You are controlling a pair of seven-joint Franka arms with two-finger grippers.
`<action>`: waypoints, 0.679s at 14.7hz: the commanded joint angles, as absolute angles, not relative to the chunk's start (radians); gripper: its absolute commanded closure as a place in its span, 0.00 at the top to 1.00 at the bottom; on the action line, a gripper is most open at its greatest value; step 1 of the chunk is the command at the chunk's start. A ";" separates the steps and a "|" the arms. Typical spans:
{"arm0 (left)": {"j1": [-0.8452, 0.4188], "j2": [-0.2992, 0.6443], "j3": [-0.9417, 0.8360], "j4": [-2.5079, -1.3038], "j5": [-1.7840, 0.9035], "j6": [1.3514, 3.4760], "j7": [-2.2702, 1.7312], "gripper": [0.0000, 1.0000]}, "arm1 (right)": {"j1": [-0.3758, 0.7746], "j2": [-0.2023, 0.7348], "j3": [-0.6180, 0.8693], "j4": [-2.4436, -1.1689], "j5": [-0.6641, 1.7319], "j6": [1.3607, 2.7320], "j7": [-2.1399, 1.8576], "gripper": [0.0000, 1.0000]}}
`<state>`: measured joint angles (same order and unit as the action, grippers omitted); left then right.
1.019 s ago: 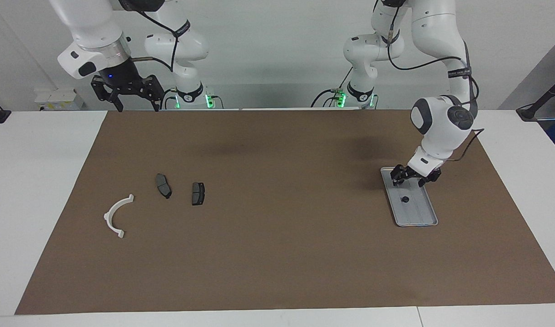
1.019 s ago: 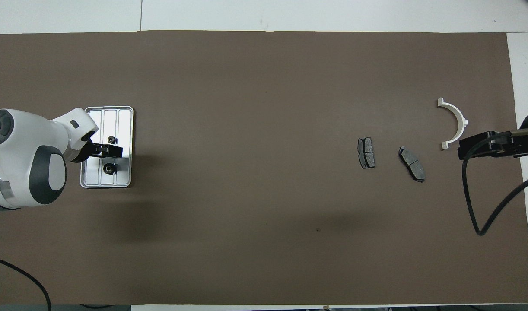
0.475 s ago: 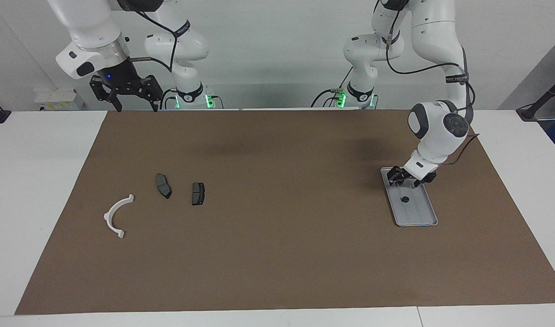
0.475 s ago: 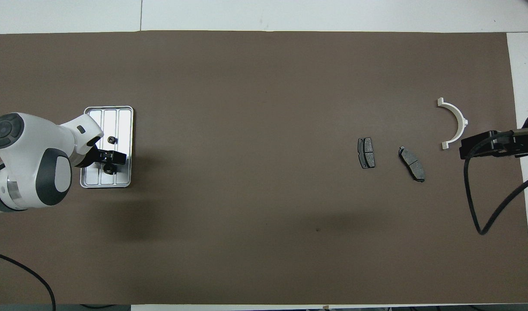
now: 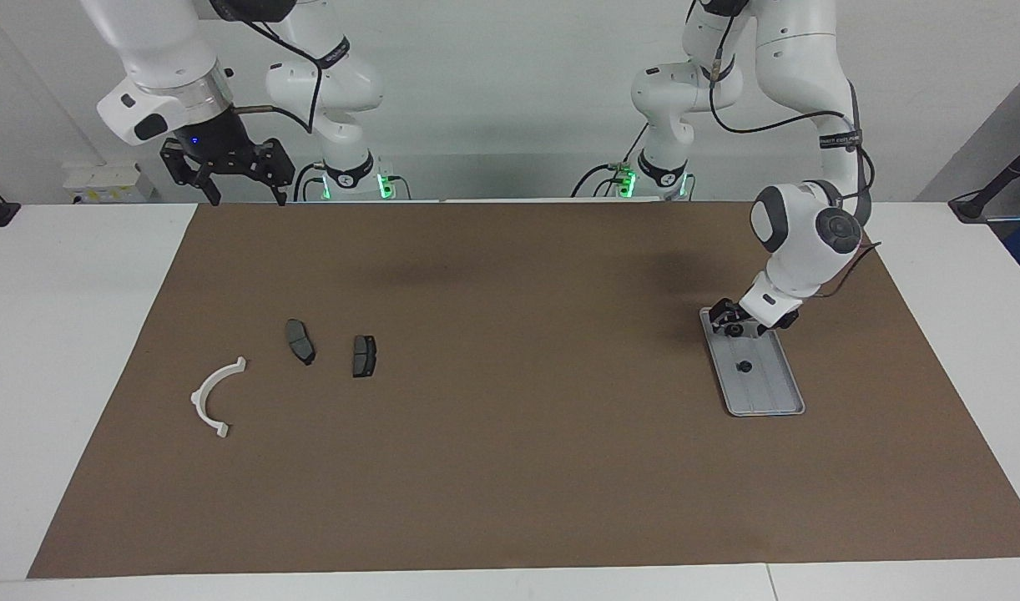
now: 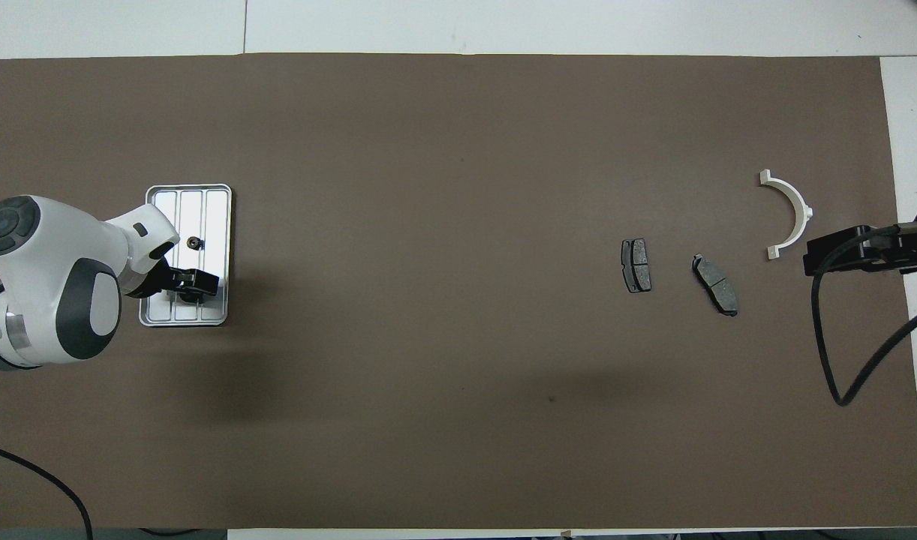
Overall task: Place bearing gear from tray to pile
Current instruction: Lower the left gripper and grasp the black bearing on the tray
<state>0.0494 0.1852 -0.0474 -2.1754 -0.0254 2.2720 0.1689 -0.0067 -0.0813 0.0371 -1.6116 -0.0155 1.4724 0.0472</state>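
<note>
On ribbed metal tray [image 5: 773,392]: small dark round gear [image 5: 744,366].

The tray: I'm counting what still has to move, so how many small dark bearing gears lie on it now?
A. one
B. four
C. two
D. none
C: the tray holds one bearing gear on its ribbed floor farther from the robots and a second gear at the end nearer them, between the fingers of the left tool.
</note>
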 commanded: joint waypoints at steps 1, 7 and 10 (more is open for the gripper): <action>0.060 0.152 -0.051 -2.201 -0.017 2.266 0.183 0.93 | -0.020 -0.101 0.040 -1.634 0.011 1.486 0.055 1.00; 0.060 0.153 -0.051 -2.207 -0.017 2.284 0.178 0.84 | -0.018 -0.101 0.040 -1.634 0.011 1.486 0.049 1.00; 0.060 0.153 -0.051 -2.224 -0.017 2.307 0.178 0.82 | -0.018 -0.101 0.040 -1.634 0.011 1.486 0.049 1.00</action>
